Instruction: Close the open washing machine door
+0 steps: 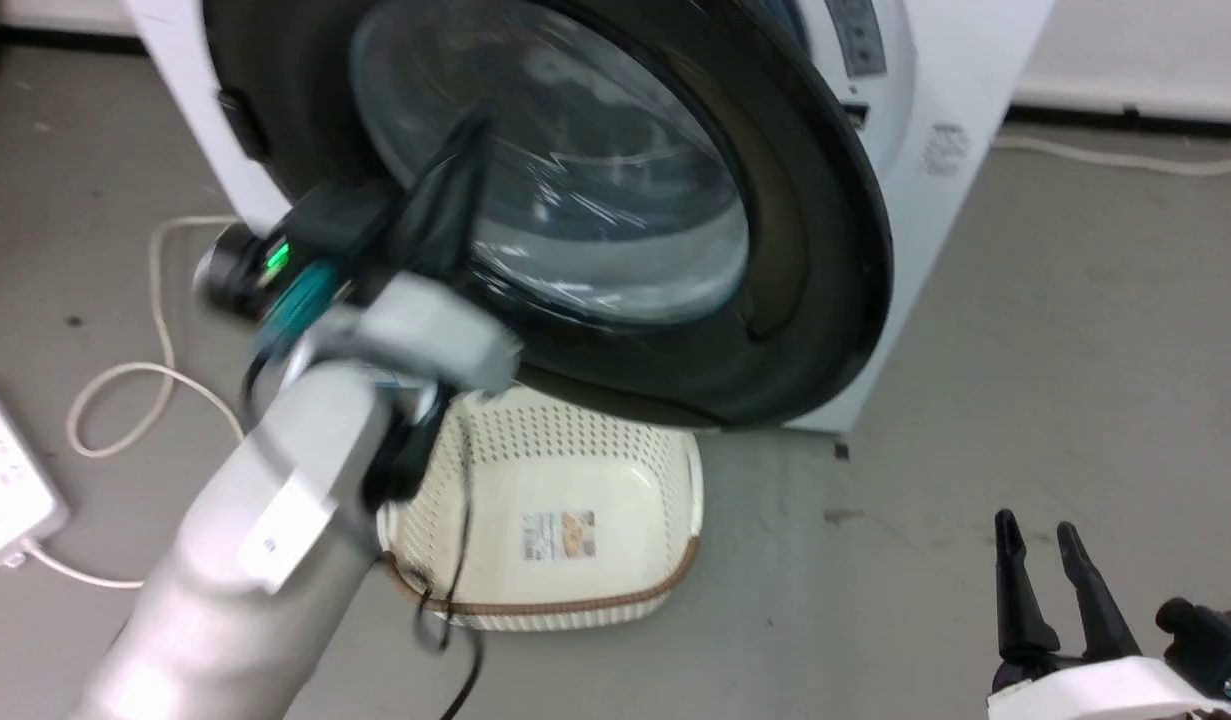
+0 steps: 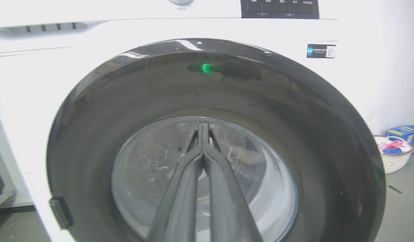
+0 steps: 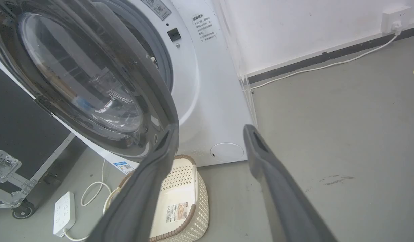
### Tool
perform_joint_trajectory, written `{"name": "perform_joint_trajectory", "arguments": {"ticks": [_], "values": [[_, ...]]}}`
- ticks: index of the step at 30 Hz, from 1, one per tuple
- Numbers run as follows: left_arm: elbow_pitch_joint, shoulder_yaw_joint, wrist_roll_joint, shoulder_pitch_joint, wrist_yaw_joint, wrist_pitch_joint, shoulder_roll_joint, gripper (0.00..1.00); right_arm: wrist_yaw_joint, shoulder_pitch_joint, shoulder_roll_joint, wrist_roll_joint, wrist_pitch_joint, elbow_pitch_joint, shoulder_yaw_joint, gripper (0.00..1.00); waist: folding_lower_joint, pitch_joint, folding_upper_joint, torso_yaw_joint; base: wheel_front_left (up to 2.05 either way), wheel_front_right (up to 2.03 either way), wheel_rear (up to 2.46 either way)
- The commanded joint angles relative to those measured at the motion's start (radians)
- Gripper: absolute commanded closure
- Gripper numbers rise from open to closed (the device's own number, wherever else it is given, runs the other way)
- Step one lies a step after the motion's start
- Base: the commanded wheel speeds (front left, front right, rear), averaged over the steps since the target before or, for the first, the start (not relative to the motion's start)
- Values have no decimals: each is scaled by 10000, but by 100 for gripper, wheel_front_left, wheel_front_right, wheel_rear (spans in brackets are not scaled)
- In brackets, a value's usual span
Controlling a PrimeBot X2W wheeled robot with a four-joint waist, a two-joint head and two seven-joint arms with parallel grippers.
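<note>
The washing machine door [image 1: 795, 250], glossy black with a bulging glass centre, stands partly swung out from the white washing machine [image 1: 935, 150]. My left gripper [image 1: 470, 135] is shut with nothing in it, its tips at the glass bowl. In the left wrist view the closed left gripper [image 2: 203, 125] points at the upper part of the glass in the door [image 2: 126, 87]. My right gripper [image 1: 1035, 530] hangs open low at the right, apart from the machine. In the right wrist view the right gripper [image 3: 210, 132] frames the machine [image 3: 210, 101]; a gap shows behind the door [image 3: 75, 67].
A cream perforated basket [image 1: 575, 470] sits on the floor under the door. A white power strip [image 1: 5, 480] and looped cable lie at the left. A black wheeled case [image 3: 18, 117] stands beside the machine. Another basket with clothes [image 2: 393, 154] is farther off.
</note>
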Motion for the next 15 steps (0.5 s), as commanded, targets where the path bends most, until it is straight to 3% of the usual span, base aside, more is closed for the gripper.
{"name": "perform_joint_trajectory", "arguments": {"ticks": [1, 9, 15], "values": [[-356, 292, 216, 684, 164, -47, 178, 100, 10, 166, -3, -51, -44, -48, -34, 0, 2, -364, -1, 317, 0, 0, 0], [-1009, 1893, 227, 3583, 515, -49, 992, 100, 10, 450, -3, -466, -44, -218, 6, 0, 2, -748, -1, 448, 0, 0, 0], [-753, 2163, -168, 5159, 501, 70, 1375, 100, 10, 624, -3, -896, -44, -321, 170, 0, 2, -960, -1, 372, 0, 0, 0]]}}
